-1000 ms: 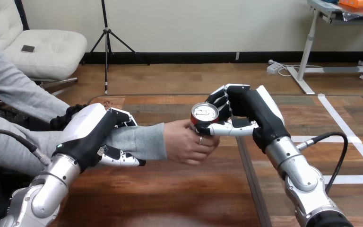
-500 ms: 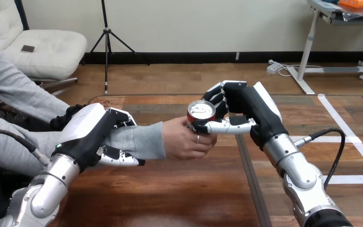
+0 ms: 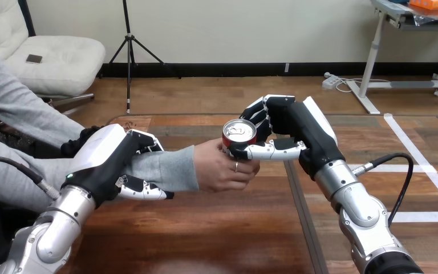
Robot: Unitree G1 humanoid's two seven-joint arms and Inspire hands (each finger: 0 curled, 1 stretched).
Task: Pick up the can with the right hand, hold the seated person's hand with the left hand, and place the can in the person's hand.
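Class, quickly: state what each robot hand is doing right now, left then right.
Left hand: closed round the person's forearm.
Right hand: closed on the can, which the person's hand also touches.

1. I am looking across a wooden table [image 3: 217, 234] of dark and reddish planks.
2. A black tripod [image 3: 128, 45] is standing on the wooden floor [image 3: 205, 94] before a pale wall [image 3: 234, 28].
3. A white cushioned chair [image 3: 63, 63] is sitting at left, a white-legged desk [image 3: 372, 68] at right.

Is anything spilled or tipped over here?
Nothing stands out. The red metal can with a silver top stands upright, held by both the robot's right hand and the person's hand. The left hand curls round the person's grey-sleeved forearm.
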